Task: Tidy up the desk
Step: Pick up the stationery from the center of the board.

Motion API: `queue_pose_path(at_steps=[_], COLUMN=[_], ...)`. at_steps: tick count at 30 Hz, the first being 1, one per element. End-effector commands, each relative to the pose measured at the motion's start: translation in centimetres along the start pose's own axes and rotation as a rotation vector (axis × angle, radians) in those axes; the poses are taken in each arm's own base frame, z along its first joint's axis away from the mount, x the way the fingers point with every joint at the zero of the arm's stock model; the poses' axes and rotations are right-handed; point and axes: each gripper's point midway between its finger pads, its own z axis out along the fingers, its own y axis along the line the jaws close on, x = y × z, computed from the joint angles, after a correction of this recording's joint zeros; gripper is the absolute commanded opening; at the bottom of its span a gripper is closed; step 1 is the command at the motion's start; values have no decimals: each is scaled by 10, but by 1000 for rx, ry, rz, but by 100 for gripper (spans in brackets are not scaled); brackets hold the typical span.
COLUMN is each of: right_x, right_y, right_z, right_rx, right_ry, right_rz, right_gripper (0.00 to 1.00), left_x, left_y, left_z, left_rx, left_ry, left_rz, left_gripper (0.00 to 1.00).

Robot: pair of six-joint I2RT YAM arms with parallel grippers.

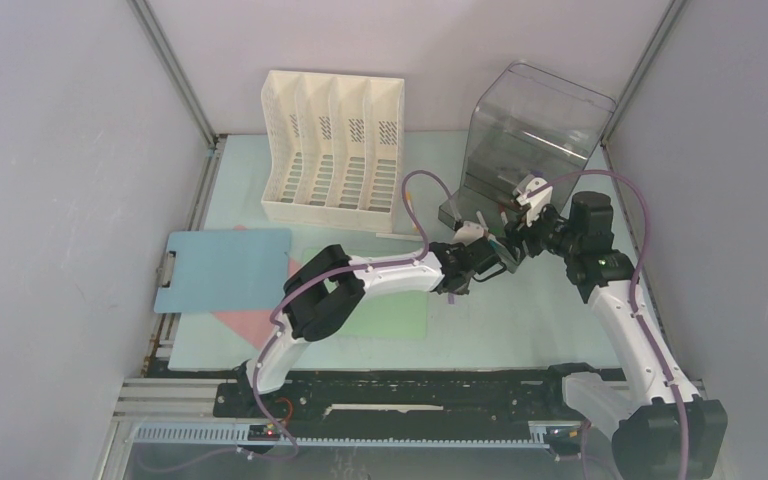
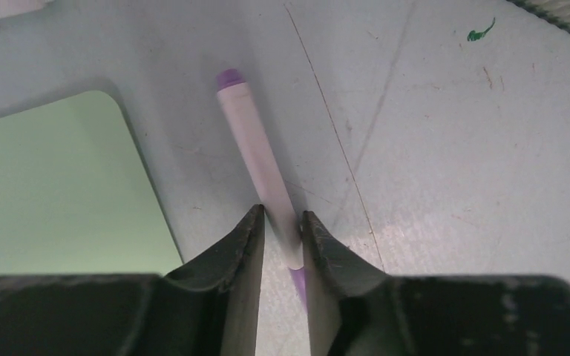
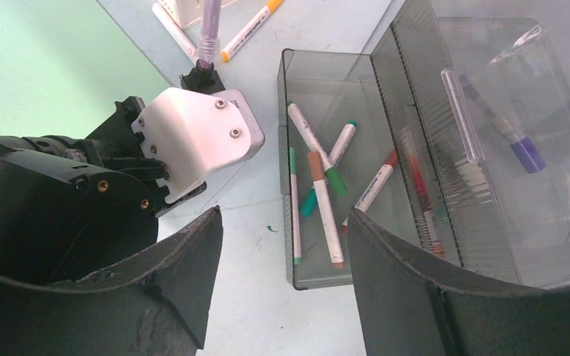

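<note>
The mint-green desk (image 1: pixel 550 320) fills the enclosure floor. On it, a little toward 3 o'clock of centre, a purple-capped marker (image 2: pixel 256 141) lies flat; in the left wrist view its end points to 11 o'clock. The left gripper (image 2: pixel 282 216) stands narrow astride the barrel, but I cannot tell whether it pinches it. The right gripper (image 3: pixel 282 237) gapes wide and empty above the smoky drawer (image 3: pixel 319 81) of markers, toward 2 o'clock.

left gripper (image 2: pixel 282 219) low, jaws pinched narrow, right gripper (image 3: pixel 283 219) close alongside, tilted down, jaws wide apart
</note>
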Motion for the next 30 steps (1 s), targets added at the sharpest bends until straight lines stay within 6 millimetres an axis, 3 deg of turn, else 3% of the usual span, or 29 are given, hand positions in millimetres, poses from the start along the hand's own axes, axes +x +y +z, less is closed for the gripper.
queue_pose_path(at_steps=[1, 6, 10, 17, 25, 30], right_x=[-7, -10, -15, -28, -39, -43], right_y=[1, 5, 12, 36, 62, 79], right_z=[-4, -6, -8, -18, -31, -39], right_rx=[-5, -26, -69, -249, -454, -574], right_ry=[-27, -41, -72, -161, -232, -260], right_rz=[1, 14, 37, 151, 239, 268], right_gripper=[70, 70, 70, 78, 89, 93], left_x=[5, -5, -24, -43, -34, -37], left_y=[11, 14, 16, 19, 24, 25], left_z=[5, -9, -33, -80, -119, -152], left_rx=[-35, -8, 33, 165, 389, 529], left_ry=[18, -36, -145, -331, -492, -600], left_rz=[71, 67, 31, -56, -133, -152], left_gripper=[24, 11, 1, 0, 0, 0])
